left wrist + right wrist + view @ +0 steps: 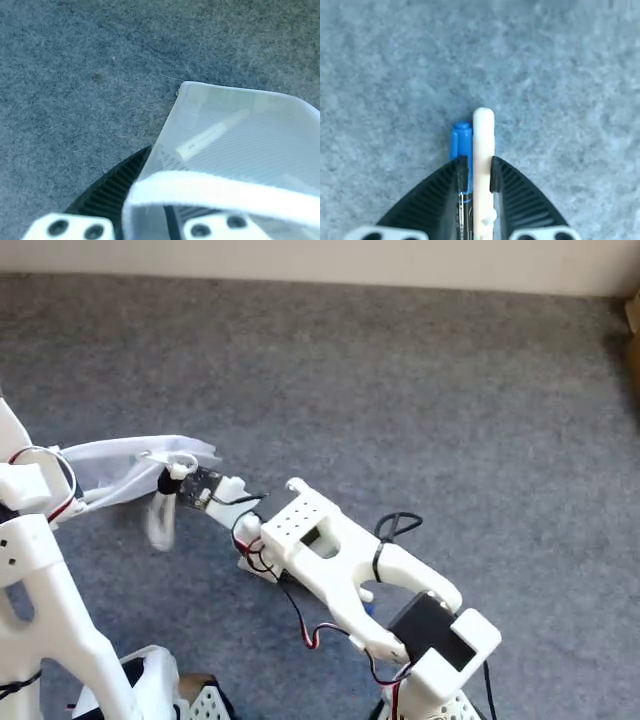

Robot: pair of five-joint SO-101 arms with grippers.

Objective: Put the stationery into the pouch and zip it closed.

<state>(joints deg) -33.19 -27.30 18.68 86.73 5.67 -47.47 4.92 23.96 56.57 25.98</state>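
One pen in the right gripper, pouch held up to take it

Nearest me, the right gripper (479,161) is closed almost fully on a white pen, with a blue pen (461,140) under its left finger. Only the white one lies between the jaws, tip poking out ahead, which I take to be so it slides in lengthwise. In the high view that arm stretches from its base at 5 o'clock towards 10 o'clock, and its end comes just beside the pouch (125,462). The pouch sits at about 9 o'clock, lifted off the carpet (420,390). The left gripper (157,172) has the pouch by its white rim. One jaw is hidden behind the mesh, but I judge it clamped shut to keep the mouth raised. A white pen-shaped item (210,135) already lies inside.
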